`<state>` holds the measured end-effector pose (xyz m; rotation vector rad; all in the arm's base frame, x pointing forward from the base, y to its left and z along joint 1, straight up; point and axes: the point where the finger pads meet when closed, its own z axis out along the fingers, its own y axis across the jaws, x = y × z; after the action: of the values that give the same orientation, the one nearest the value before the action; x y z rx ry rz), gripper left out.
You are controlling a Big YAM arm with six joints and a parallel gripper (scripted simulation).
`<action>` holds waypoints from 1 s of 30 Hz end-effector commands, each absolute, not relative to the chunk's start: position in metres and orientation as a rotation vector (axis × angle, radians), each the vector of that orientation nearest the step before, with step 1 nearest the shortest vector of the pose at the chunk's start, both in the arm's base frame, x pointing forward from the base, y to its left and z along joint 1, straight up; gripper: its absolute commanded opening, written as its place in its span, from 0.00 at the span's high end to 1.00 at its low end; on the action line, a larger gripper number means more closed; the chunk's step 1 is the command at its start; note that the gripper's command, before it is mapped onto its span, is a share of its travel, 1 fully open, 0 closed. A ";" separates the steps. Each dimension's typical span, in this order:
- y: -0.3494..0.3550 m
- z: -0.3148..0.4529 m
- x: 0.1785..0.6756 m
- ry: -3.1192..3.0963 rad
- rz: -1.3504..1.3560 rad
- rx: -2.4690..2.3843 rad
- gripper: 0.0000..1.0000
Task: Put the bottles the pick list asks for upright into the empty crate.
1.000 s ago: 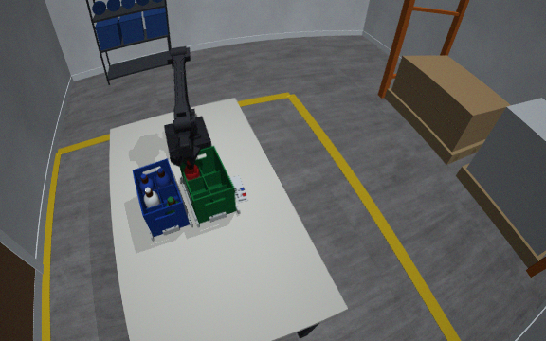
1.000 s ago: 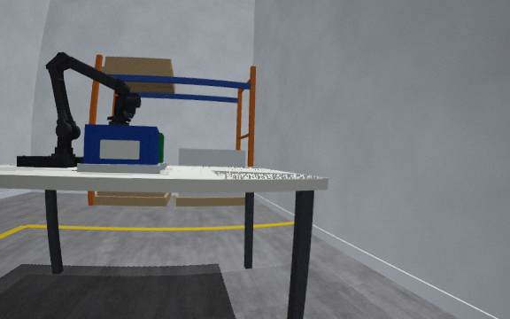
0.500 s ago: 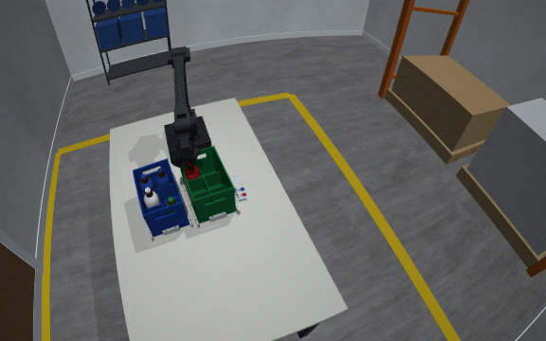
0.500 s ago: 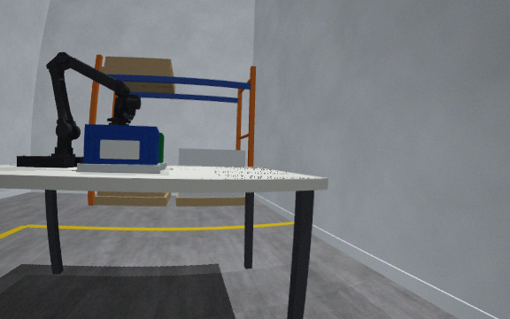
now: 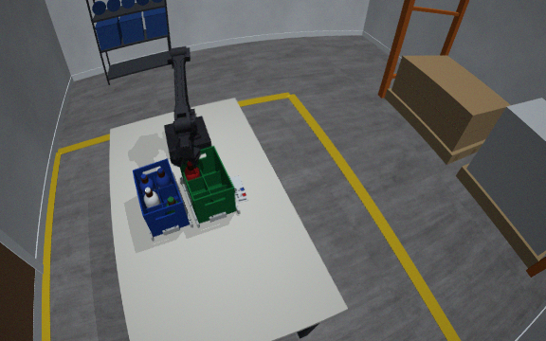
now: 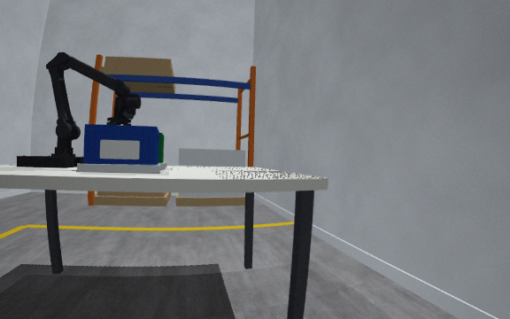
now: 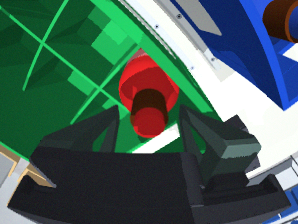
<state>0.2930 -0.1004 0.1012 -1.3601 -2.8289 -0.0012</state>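
The green crate [image 5: 208,191] holds a red-label bottle [image 5: 191,170] upright in its back left compartment; its other compartments look empty. My gripper [image 5: 189,158] hangs right over that bottle. In the wrist view the fingers stand open on either side of the bottle's dark cap [image 7: 148,99], with a gap on both sides. The blue crate [image 5: 160,199] to the left holds a white-label bottle [image 5: 151,198], a green-label bottle [image 5: 172,201] and two blue-label bottles at its back [image 5: 161,176]. The pick list [image 5: 241,189] lies to the right of the green crate.
The two crates stand side by side, almost touching, near the arm's base [image 5: 185,133]. In the side view the blue crate [image 6: 121,143] hides most of the green crate [image 6: 161,147]. A shelf [image 5: 131,33] with blue bins stands behind the table.
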 end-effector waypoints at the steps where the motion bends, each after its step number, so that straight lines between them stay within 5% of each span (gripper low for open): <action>1: -0.104 0.113 0.305 -2.860 -0.007 -1.376 0.39; 30: -0.105 0.148 0.312 -2.888 -0.012 -1.391 0.39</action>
<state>0.2921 -0.1002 0.1155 -1.3590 -2.8263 -0.0005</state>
